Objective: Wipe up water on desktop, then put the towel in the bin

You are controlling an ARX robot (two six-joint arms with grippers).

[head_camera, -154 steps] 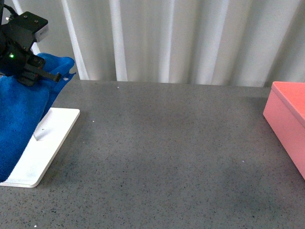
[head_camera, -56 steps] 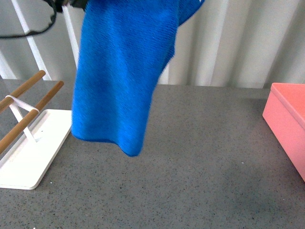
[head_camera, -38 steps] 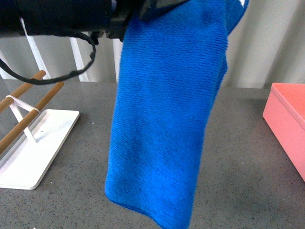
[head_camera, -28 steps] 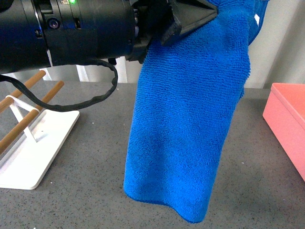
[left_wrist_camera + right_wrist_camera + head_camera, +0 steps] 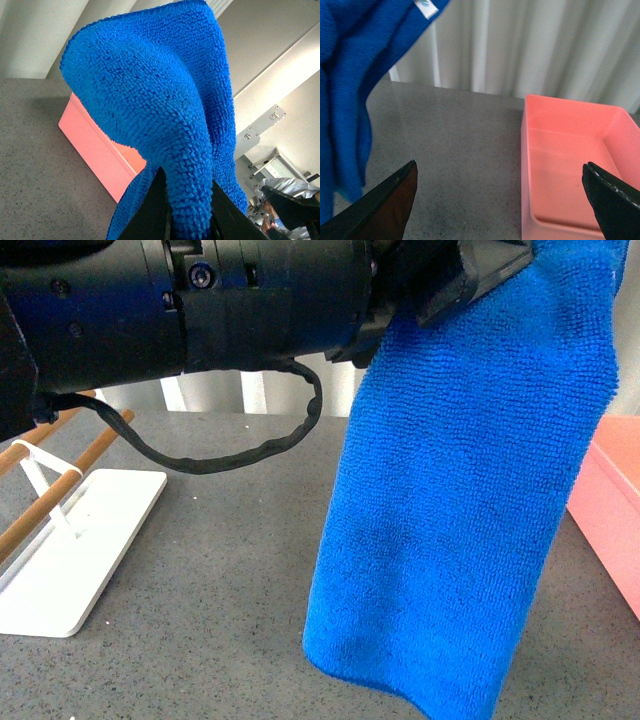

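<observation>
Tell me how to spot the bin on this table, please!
Start at the wide dark grey speckled desktop. Look to its right side, past the hanging blue towel, opposite the flat white tray with wooden rods. The bin is the open box with straight walls, and the only pink thing there.

Left arm point(image 5: 200, 310): thick round black housing, built from stacked cylindrical sections, matt with a faint bluish sheen.
Screws point(image 5: 203, 275): small round socket-head fasteners sunk into the housing, as dark as the shell.
Cable point(image 5: 240, 455): black, ribbed sleeve, drooping in one loop under the housing.
Left end effector point(image 5: 187, 212): black; an angular, wedge-shaped piece in the front view, two smooth flat-sided fingers point(image 5: 154, 205) in its wrist view.
Right end effector point(image 5: 499, 167): two matt black fingers point(image 5: 387, 202) tapering to blunt tips, pale flecks along one edge.
</observation>
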